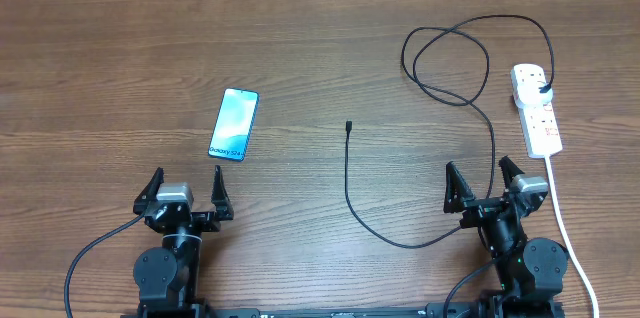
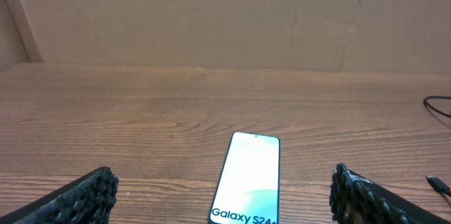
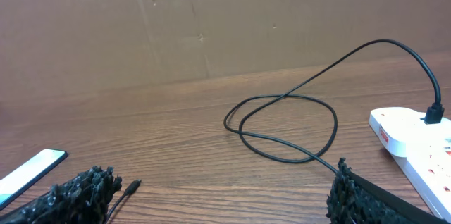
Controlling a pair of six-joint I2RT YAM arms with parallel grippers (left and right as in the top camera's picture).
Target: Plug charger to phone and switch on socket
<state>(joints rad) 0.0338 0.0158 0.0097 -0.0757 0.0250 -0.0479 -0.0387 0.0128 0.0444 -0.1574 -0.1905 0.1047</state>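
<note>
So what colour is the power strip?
White, with red markings beside its switches; the power strip shows whole in the overhead view.

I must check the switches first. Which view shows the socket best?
The overhead view: the whole socket is visible, with the charger plugged in near its far end. The right wrist view shows only one end, cut by the frame. The left wrist view misses it.
</note>
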